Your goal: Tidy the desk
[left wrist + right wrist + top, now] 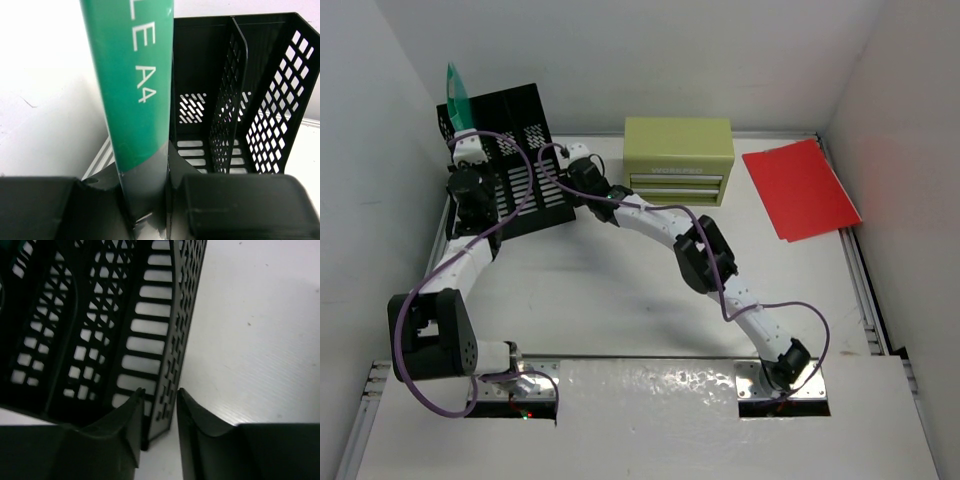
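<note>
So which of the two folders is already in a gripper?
The green folder: the left gripper clamps it upright at the black file rack. The red folder lies flat at the far right of the desk.

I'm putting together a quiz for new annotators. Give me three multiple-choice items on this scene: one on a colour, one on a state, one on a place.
1. What colour is the drawer chest?
A. black
B. olive-green
C. red

2. The left gripper is:
A. open and empty
B. shut on the green folder
C. shut on the drawer chest

3. Where does the red folder lie?
A. at the far right of the desk
B. on the drawer chest
C. in the left gripper

Answers:
1 B: the top view shows its olive-green body.
2 B: the left wrist view shows the folder pinched between the fingers.
3 A: it lies flat beside the right wall.
</note>
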